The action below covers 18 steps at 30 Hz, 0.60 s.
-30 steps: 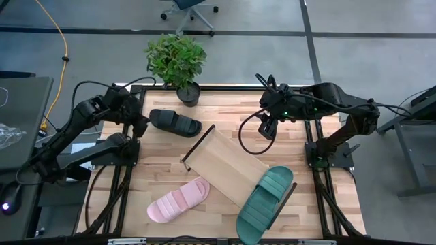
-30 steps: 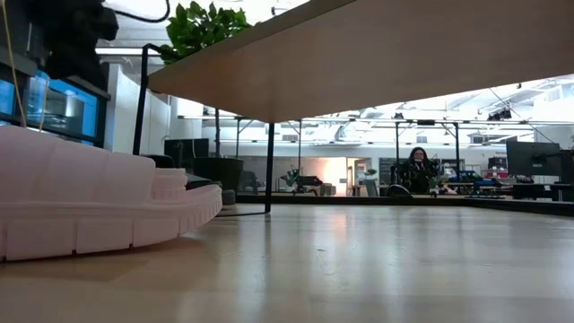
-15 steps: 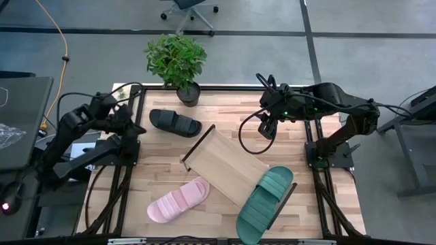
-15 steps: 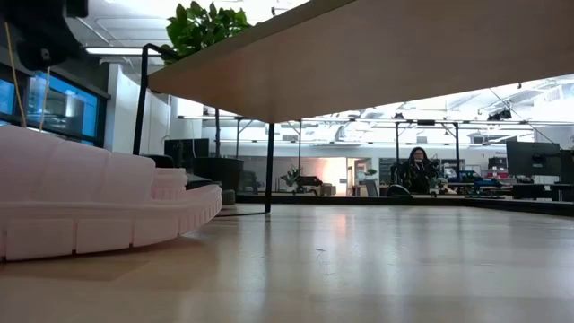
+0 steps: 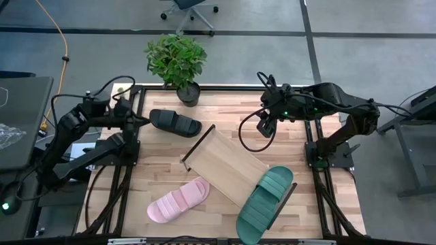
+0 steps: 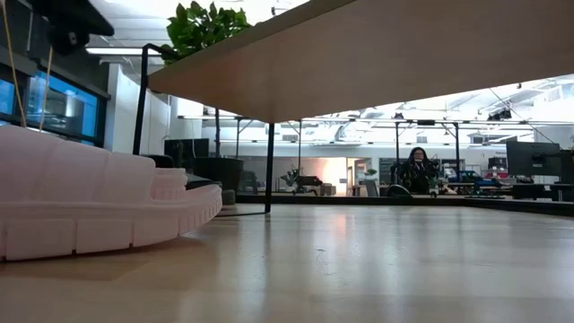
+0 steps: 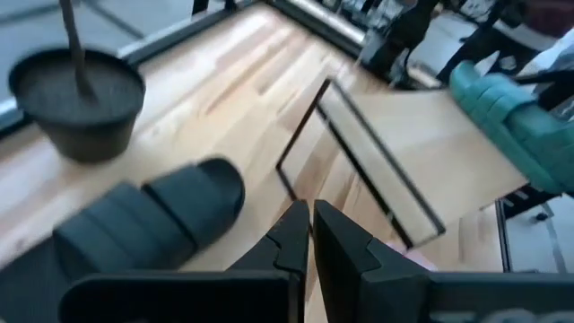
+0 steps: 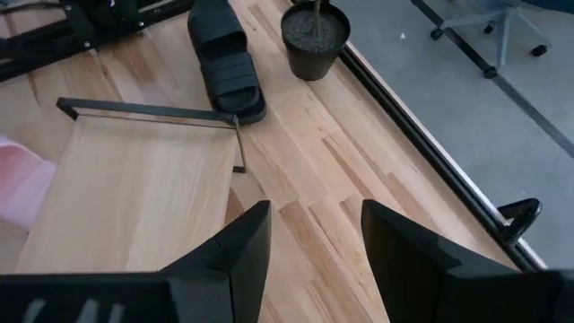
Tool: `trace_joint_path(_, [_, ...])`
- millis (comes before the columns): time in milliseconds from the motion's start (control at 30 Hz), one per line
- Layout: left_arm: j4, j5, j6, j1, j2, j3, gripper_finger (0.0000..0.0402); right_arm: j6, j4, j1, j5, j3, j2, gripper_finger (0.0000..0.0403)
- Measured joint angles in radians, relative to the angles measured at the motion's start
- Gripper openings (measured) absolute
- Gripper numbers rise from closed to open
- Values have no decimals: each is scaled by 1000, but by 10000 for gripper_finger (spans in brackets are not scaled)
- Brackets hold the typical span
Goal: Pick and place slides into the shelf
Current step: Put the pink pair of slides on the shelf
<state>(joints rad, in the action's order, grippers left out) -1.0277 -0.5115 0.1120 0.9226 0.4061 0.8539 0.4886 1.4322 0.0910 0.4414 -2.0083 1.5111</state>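
So progress check: one out of three, I'd say. The teal slide (image 5: 264,204) is already sitting on the near end of the shelf (image 5: 221,162), though its heel hangs off past the black end frame toward the desk's front edge. The rest of the plank is bare, so there's room for two more.

The pink slide (image 5: 178,201) is flat on the desk (image 5: 300,146), just beside the shelf's long side, near the front. The black slide (image 5: 175,122) is up at the back, close to the potted plant (image 5: 176,62) and not far from the shelf's other end frame.

The left hand (image 5: 143,120) is right next to the black slide's end, barely apart from it from above. In the left wrist view its fingers (image 7: 291,235) are pressed together with nothing between them, and the black slide sits just ahead and to one side. My guess is that slide is the one it's going for, but it'd have to open up first.

The right hand (image 5: 264,126) hovers over bare desk beyond the shelf's far end, fingers (image 8: 238,247) partly open and holding nothing. Looks like it's just waiting.

So two slides left: black likely next, then pink.
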Motion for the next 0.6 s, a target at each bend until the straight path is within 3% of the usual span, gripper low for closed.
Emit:
trace_joint_path(233, [143,-21,-6,0,-1,-9,10,38,1,1,2,0,0,167])
trace_joint_path(500, [599,-276,161,-1,-1,-151,10,47,8,1,4,0,0,167])
trace_joint_path(600, [730,-296,236,-29,-11,-197,10,58,15,1,4,0,0,167])
